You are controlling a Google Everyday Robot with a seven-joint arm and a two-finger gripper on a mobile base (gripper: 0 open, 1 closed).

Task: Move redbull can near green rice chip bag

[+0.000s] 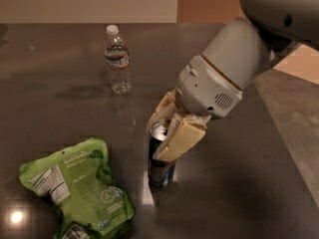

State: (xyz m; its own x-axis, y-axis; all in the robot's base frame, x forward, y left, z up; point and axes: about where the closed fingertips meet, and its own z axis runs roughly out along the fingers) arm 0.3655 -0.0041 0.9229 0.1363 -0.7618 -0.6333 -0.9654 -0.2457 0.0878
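The redbull can is slim, blue and silver, and stands upright on the dark table at centre. My gripper is shut on the redbull can, with its cream fingers clasped around the can's top half. The green rice chip bag lies flat at the lower left, crinkled, with a white label. The can stands a short gap to the right of the bag, not touching it.
A clear plastic water bottle stands upright at the back left of the table. The table's right edge runs diagonally, with lighter floor beyond. My arm's large white housing fills the upper right.
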